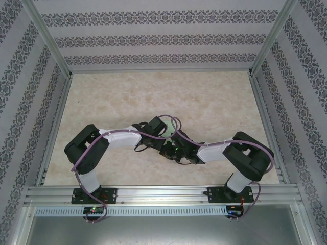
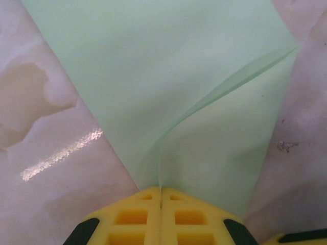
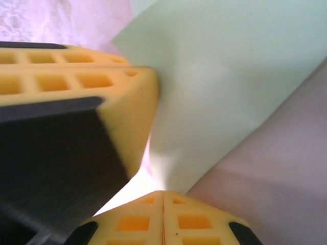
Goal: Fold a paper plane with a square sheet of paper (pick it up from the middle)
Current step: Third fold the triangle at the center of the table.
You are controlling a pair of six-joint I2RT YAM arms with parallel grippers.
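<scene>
Folding step in hand: left fingers (image 2: 148,201) and right fingers (image 3: 153,204) each pinch shut on the part-creased square sheet of paper (image 2: 153,76), just 6 o'clock of tabletop (image 1: 153,92) centre; next move likely needs edges aligned, then the crease pressed.

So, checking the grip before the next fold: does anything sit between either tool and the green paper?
Nothing visible does. The left tool is shut directly on the green paper, and the right tool pinches a narrow end of it, with the two tools close beside each other.
</scene>
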